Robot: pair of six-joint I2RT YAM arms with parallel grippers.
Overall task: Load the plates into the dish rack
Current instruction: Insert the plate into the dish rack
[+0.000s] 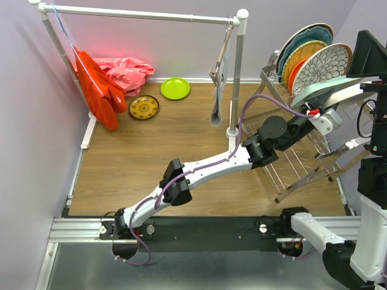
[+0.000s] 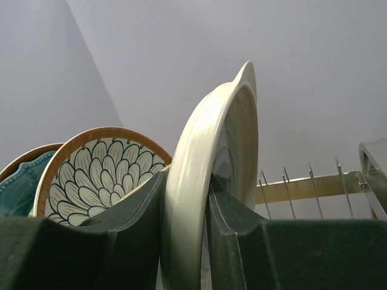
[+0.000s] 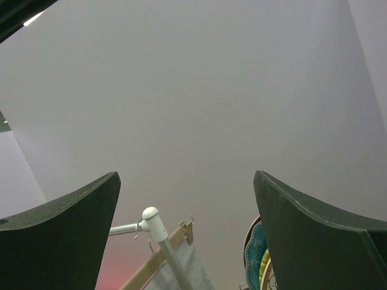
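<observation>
1. Left claw (image 2: 187, 193) is opening around the mint tray (image 2: 211, 139), a finger at each face.
2. The tray stands on edge at the dish rack (image 1: 302, 163), next in line on the near side of the brown-rimmed floral plate (image 2: 97, 175) and roughly parallel to it.
3. Its long axis runs up and out of the claw. The lower edge is hidden behind the fingers (image 2: 242, 235), so I cannot tell whether it sits between tines.
4. Judgement: the release turns on that lower edge being caught in a slot. If it is not, the tray could tip onto the floral plate.
5. Right claw (image 3: 186, 181) is spread wide with nothing in it, off the rack's near end and pointing upward.
6. Lime green plate (image 1: 175, 88) and patterned plate (image 1: 144, 107) lie flat on the tabletop, well apart from the rack. The left arm is better placed for them.
</observation>
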